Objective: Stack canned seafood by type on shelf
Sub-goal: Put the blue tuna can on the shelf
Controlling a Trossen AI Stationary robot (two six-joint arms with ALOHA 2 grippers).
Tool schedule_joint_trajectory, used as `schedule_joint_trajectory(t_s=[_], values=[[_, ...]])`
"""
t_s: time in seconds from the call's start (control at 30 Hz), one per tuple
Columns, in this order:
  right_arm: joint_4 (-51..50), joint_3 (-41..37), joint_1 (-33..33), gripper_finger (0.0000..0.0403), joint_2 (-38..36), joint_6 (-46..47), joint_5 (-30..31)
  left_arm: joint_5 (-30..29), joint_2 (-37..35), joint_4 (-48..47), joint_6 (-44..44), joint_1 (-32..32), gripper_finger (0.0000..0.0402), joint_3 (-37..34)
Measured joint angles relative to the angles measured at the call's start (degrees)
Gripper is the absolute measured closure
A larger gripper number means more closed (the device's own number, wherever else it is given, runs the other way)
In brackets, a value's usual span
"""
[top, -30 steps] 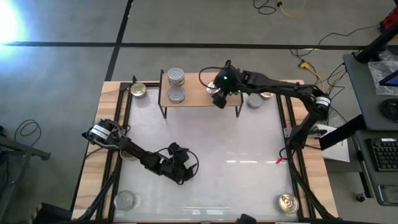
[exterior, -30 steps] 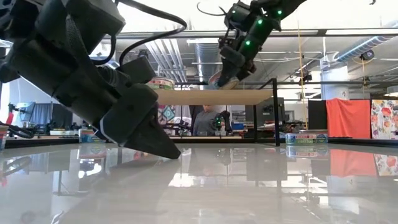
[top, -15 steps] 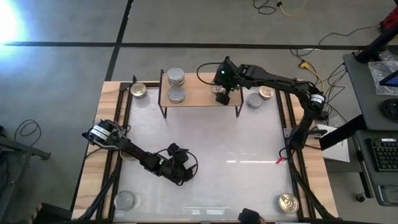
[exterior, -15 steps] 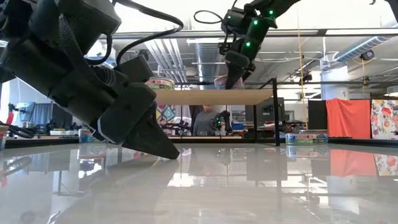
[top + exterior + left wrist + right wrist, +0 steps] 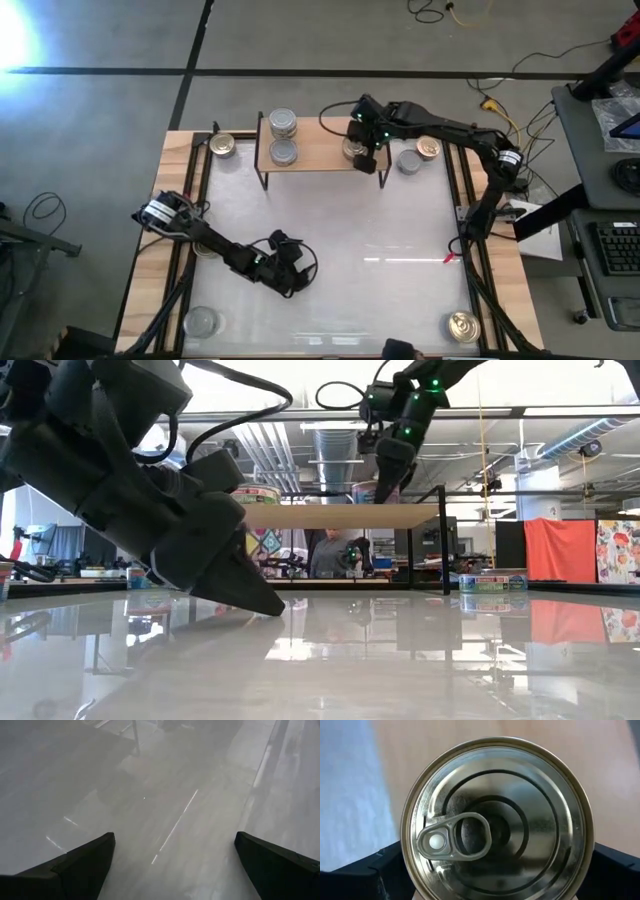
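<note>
From above, the low rectangular light-wood shelf (image 5: pixel 315 150) on thin black wire legs stands at the white table's (image 5: pixel 400 230) far edge. Three round silver-topped metal tins (image 5: pixel 283 137) sit on its left end. The right gripper (image 5: pixel 362 150) hangs over the shelf's right end, fingers spread either side of a gold-topped tin (image 5: pixel 351 149). Six more tins lie on the table: one left of the shelf (image 5: pixel 222 146), two right of it (image 5: pixel 417 155), one partly under the left arm, two at the near corners (image 5: pixel 462 326). The left gripper (image 5: pixel 285 272) rests low on the table, well apart.

At table height, the right gripper (image 5: pixel 385 478) points down at the shelf board (image 5: pixel 340 515).

The left wrist view shows spread dark fingers (image 5: pixel 75 867) over glossy tabletop.

The right wrist view shows the gold tin's (image 5: pixel 497 820) ringed lid and pull tab, between the fingers (image 5: pixel 367 870).
</note>
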Motion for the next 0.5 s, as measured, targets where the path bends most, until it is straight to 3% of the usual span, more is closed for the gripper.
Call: schedule_joint_trajectory(t_s=[0.1,0.27,0.33,0.4,0.5], values=[[0.0,0.0,0.0,0.0003,0.0,-1.1,-0.4,-1.7,-3.5,-2.8,6.3,0.1,0.0003,-0.3],[1.2,0.0,0.0,0.0003,0.0,-4.6,-0.4,-12.1,-14.1,-1.3,21.4,3.7,0.0003,-0.1],[1.7,0.0,0.0,0.0003,0.0,-5.6,-0.4,-11.9,-18.1,0.0,27.6,6.2,0.0003,-0.2],[2.0,0.0,0.0,0.0003,0.0,-6.0,-0.4,-5.3,-21.5,3.8,34.2,9.7,0.0004,-0.2],[2.0,-0.1,0.0,0.0003,0.0,-6.1,-0.4,10.5,-24.6,16.4,44.8,15.7,0.0014,-1.1]])
